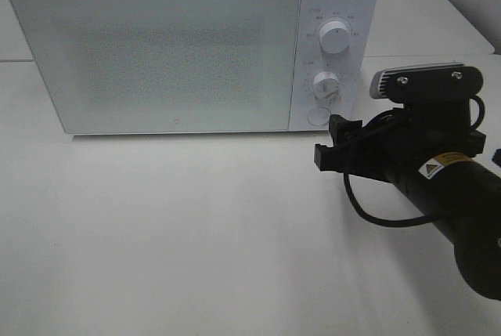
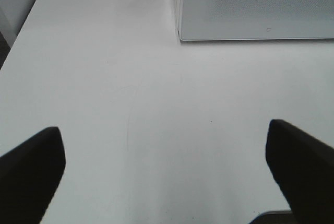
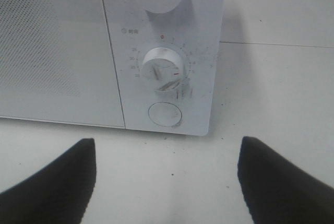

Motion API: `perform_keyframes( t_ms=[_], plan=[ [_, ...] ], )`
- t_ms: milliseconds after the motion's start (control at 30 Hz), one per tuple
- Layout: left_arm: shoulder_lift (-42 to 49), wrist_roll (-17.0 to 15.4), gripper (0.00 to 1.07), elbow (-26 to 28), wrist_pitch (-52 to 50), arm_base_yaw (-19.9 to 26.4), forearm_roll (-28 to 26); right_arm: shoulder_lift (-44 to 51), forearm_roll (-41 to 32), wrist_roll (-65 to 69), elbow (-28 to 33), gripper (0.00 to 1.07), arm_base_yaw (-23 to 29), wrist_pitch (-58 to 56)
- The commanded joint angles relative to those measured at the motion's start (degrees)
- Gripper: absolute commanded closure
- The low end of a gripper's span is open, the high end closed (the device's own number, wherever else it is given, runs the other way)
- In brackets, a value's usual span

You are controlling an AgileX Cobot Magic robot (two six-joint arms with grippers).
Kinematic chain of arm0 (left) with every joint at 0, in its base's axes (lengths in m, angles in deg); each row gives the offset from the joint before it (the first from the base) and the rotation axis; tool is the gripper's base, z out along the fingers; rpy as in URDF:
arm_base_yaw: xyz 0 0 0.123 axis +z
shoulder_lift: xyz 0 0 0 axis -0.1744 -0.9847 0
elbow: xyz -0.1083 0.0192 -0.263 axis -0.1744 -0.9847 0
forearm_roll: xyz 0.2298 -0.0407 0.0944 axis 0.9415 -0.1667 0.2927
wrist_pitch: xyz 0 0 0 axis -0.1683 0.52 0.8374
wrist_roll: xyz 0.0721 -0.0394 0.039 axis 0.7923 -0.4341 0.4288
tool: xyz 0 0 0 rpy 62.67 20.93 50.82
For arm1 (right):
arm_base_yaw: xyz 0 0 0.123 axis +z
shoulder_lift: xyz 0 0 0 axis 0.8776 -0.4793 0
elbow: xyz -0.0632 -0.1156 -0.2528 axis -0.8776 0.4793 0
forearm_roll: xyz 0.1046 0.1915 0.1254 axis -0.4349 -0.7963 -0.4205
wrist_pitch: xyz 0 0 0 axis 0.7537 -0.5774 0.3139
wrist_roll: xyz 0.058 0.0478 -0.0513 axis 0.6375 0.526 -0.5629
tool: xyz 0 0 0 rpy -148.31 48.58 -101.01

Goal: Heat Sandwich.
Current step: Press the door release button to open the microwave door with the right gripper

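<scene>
The sandwich is out of view in every frame. A white microwave (image 1: 156,46) stands at the back of the table with its door shut. My right gripper (image 1: 330,142) hovers open just in front of the control panel, nothing between its fingers. The right wrist view has that gripper (image 3: 167,182) facing the timer knob (image 3: 160,63) and the round door button (image 3: 165,114) below it. My left gripper (image 2: 164,172) is open and empty over bare table, with the microwave's lower corner (image 2: 255,4) ahead of it. The left arm does not appear in the exterior high view.
The panel carries an upper knob (image 1: 335,38), a lower knob (image 1: 326,84) and a round button (image 1: 317,115). A black cable (image 1: 376,214) loops under the right arm. White tabletop (image 1: 172,234) spreads in front of the microwave; its left edge (image 2: 21,36) is in the left wrist view.
</scene>
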Motion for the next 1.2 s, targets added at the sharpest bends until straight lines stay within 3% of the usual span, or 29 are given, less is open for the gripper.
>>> perform_keyframes(
  t_ms=[33,667,1200],
  plan=[
    [0.3,-0.1,0.07,-0.1,-0.5,0.1,-0.4,-0.7,-1.1,-1.0,-1.6,0.34,1.5,0.7],
    [0.3,-0.1,0.07,-0.1,-0.5,0.1,-0.4,-1.9,-2.7,4.2,-2.3,0.34,3.0,0.2],
    [0.3,-0.1,0.07,-0.1,-0.5,0.1,-0.4,-1.9,-2.7,45.7,-2.3,0.38,3.0,0.6]
  ],
)
